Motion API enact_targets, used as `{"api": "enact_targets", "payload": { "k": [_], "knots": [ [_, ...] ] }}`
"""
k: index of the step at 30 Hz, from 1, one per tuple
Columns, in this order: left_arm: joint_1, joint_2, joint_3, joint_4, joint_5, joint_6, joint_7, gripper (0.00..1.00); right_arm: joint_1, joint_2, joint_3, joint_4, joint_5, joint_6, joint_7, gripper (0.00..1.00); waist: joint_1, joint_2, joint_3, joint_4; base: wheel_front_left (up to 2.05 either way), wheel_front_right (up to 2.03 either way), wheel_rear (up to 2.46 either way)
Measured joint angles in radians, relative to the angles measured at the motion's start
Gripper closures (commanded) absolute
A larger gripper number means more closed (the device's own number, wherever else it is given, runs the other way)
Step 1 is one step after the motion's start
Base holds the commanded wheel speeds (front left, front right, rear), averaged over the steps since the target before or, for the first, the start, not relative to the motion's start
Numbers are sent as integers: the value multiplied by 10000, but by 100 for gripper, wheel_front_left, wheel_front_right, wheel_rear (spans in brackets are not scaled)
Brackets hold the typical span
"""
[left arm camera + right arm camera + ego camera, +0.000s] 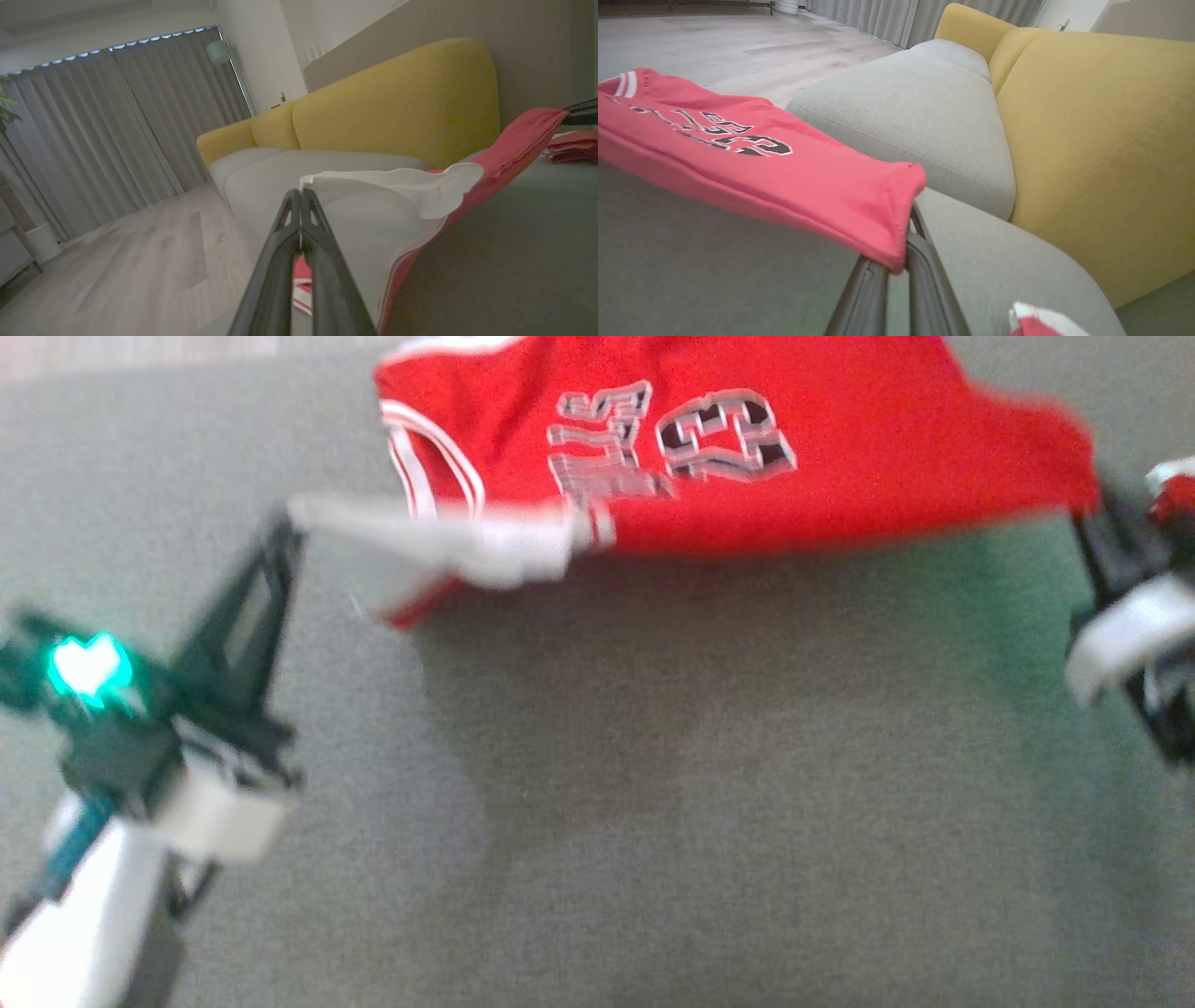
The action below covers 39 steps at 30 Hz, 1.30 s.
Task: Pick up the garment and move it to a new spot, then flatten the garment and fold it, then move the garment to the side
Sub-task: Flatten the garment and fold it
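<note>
I am working over a broad grey-green seat [653, 821] covered in woven fabric. Along its far edge runs a sofa with pale grey cushions [915, 116] and a yellow back [397, 102]. Past the sofa's end there is a light wood floor [140, 261], and long grey curtains [117, 126] close off the wall.

The red jersey [840, 439] hangs stretched between my two arms over the far half of the seat, with its numbers facing up. My left jaws are pressed together on its white-lined corner, the fingers [280, 252] meeting at the tips. My right jaws are clamped on the opposite red corner, which drapes over those fingers [924, 275]. The jersey's near edge is off the fabric and casts a shadow below it.

A second red and white cloth [573, 147] lies by the seat's right edge. The near half of the seat spreads wide between my arms
</note>
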<state>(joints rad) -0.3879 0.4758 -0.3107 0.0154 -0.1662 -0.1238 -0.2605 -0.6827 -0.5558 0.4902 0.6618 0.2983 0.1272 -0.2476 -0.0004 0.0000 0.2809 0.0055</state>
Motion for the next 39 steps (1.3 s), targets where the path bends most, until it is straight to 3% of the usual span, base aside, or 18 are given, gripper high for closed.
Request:
{"api": "enact_targets", "payload": {
  "k": [9, 18, 23, 30, 39],
  "knots": [
    [3323, -546, -23, -497, -351, -2, 10, 100, 4289, -186, -1620, -2086, -6, 0, 608, 100, 0, 0, -1202, 81, 0, 0, 0],
    [5032, -702, 196, -989, -125, -4, 12, 100, 7090, 418, -3390, -4556, -623, 0, 2299, 100, 3, 0, -1193, 56, 0, 0, 0],
    [4360, -723, 56, -1035, 203, -10, 12, 100, 7236, 464, -3797, -5010, -593, 0, 3490, 100, 4, 0, -822, 57, 0, 0, 0],
    [1679, -579, -625, -974, 535, -86, 10, 100, 6336, 297, -4163, -5409, -663, 0, 5279, 100, 7, 0, -72, 87, 0, 0, 0],
    [-1061, -151, -1281, -493, 623, -86, 8, 100, 4263, 59, -4410, -6004, -1616, 0, 6151, 100, 7, 0, 883, 39, 0, 0, 0]
  ]
}}
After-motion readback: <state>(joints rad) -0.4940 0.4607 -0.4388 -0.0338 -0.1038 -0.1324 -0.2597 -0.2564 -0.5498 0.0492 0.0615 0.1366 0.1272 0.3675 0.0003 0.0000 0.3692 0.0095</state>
